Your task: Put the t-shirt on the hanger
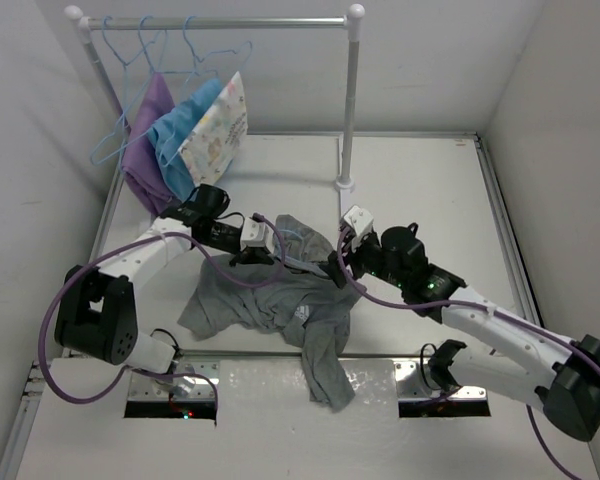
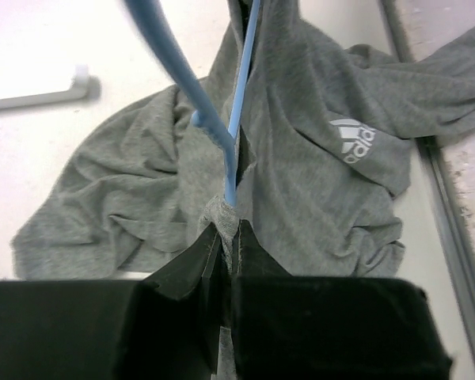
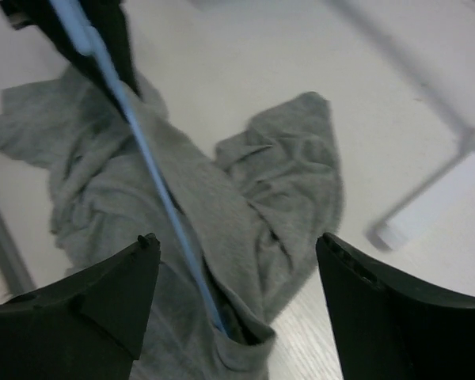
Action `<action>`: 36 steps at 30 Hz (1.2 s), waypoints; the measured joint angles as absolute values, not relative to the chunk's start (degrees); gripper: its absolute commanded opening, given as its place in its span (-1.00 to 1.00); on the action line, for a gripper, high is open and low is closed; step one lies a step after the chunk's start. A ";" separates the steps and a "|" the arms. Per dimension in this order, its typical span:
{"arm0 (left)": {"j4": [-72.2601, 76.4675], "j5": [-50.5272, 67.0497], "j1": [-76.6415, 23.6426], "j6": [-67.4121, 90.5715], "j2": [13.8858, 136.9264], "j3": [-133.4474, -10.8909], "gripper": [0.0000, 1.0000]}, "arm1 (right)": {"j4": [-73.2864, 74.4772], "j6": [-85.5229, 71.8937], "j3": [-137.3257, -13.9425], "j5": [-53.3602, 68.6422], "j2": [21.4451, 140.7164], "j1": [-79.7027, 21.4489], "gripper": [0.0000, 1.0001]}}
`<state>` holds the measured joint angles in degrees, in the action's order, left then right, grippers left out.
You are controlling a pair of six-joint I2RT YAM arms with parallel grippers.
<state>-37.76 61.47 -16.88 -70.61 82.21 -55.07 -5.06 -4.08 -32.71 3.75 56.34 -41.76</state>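
Note:
The grey t-shirt (image 1: 280, 300) lies crumpled on the table between my two grippers, one part hanging over the front edge. Its white logo shows in the left wrist view (image 2: 350, 141). A light-blue wire hanger (image 1: 292, 262) runs between the grippers and is partly inside the shirt. My left gripper (image 1: 258, 246) is shut on a fold of shirt cloth (image 2: 222, 212), where the hanger wire (image 2: 242, 87) enters the fold. My right gripper (image 1: 338, 266) is wide open above the shirt (image 3: 293, 182). The hanger wire (image 3: 154, 178) passes between its fingers into a shirt opening.
A clothes rail (image 1: 220, 22) at the back left carries several spare blue hangers (image 1: 145, 60), a purple cloth (image 1: 145, 150), a blue cloth (image 1: 180, 140) and a patterned cloth (image 1: 218, 130). Its right post (image 1: 348, 110) stands behind the right gripper. A bubble-wrap mat (image 1: 270, 385) lies at the front edge.

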 measured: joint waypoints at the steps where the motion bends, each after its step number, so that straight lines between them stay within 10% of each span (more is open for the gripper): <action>1: -38.37 61.84 -16.88 -70.91 82.48 -55.07 -1.00 | -5.85 -3.79 -32.71 5.61 56.93 -41.76 0.45; 9: -40.82 63.96 -16.88 -71.72 82.63 -56.01 -1.00 | -14.55 -4.05 -33.85 17.28 72.25 -43.18 0.28; 15: -43.35 65.34 -16.80 -73.63 82.78 -57.54 -1.00 | -21.96 -7.77 -34.33 18.74 81.12 -43.79 -1.00; 36: -63.70 67.29 -6.52 -96.27 89.01 -60.99 -0.77 | 3.62 5.04 -32.51 25.41 57.04 -39.66 -1.00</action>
